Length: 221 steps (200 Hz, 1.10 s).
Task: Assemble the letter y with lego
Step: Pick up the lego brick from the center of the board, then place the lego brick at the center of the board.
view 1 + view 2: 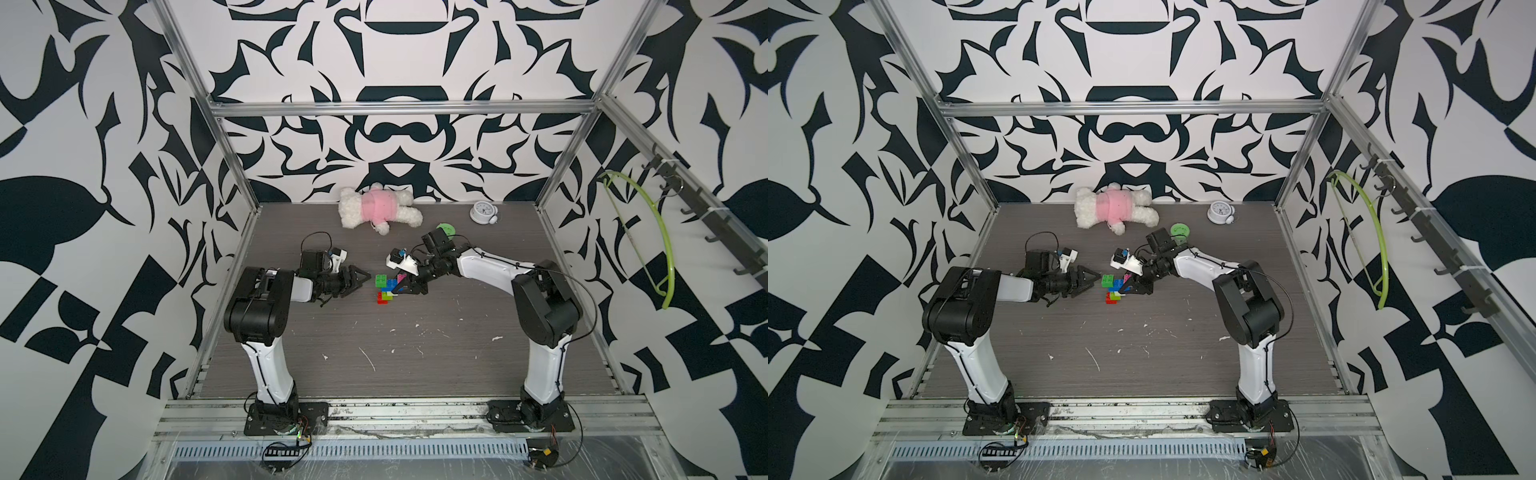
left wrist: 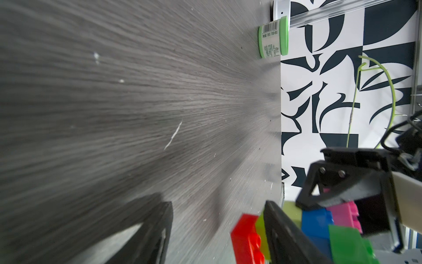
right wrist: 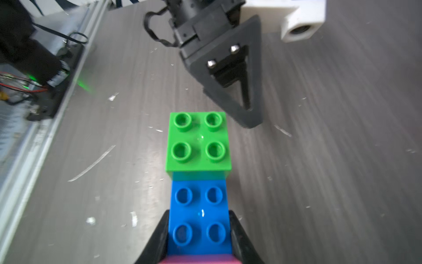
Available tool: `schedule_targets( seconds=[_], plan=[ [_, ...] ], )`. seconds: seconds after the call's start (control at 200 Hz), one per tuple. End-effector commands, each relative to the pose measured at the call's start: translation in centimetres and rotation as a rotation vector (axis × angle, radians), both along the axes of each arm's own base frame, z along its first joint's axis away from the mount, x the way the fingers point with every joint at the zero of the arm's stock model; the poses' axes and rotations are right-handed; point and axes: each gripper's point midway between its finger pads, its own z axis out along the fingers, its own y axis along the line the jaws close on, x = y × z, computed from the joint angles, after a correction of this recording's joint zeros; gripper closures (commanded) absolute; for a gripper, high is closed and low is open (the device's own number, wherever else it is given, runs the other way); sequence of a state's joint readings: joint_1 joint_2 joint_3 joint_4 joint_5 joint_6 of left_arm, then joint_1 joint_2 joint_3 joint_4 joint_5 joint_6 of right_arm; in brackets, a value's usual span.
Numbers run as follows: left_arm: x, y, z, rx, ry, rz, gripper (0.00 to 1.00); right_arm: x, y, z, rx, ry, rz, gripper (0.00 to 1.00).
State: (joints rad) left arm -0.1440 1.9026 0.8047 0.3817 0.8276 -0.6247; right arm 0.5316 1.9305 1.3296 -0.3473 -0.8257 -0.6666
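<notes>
Lego y stands roughly upright about midway between the left and right edges of the surface, a little nearer the far edge than the near one. Its red brick is lowest and close to the surface; whether it touches I cannot tell. Above it are the lime brick and the pale brick, with the blue bar lying across them. The green brick sits on the bar's end toward the left edge and the pink brick on the end toward the right edge. Four blue studs show bare between them.

The right fingers slant down from the right side and are clamped on the long sides of the blue bar, just beside the pink brick. The left fingers point at the y from the left, one above the other. They are partly spread with nothing gripped between them. Their tips are near the green brick, with a gap showing in the right wrist view.

A teddy in a pink top lies along the far edge. A small white clock is near the far right corner, and a green-lidded jar stands between it and the y. A lime hanger hangs from the rail on the right wall.
</notes>
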Motion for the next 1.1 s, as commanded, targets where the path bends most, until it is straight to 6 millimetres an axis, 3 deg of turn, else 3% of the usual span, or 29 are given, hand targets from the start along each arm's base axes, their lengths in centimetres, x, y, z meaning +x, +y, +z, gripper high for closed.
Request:
schedule_targets(
  seconds=[0.0,0.28,0.645,1.1],
  plan=[
    [-3.2,2.5,-6.0,0.142,0.234,0.095,0.31,-2.2,-0.4,3.5,0.010,0.120,0.003,0.72],
    [-3.1,2.5,-5.7,0.141,0.229,0.097,0.32,-4.9,-1.5,4.1,-0.026,0.400,-0.046,0.73],
    [-3.2,2.6,-5.5,0.145,0.225,0.100,0.32,-4.7,-2.6,3.0,-0.038,0.715,-0.102,0.72],
    [-3.3,2.7,-5.7,0.153,0.234,0.102,0.32,-3.8,-3.3,-0.3,-0.108,0.928,-0.163,0.71]
  ],
)
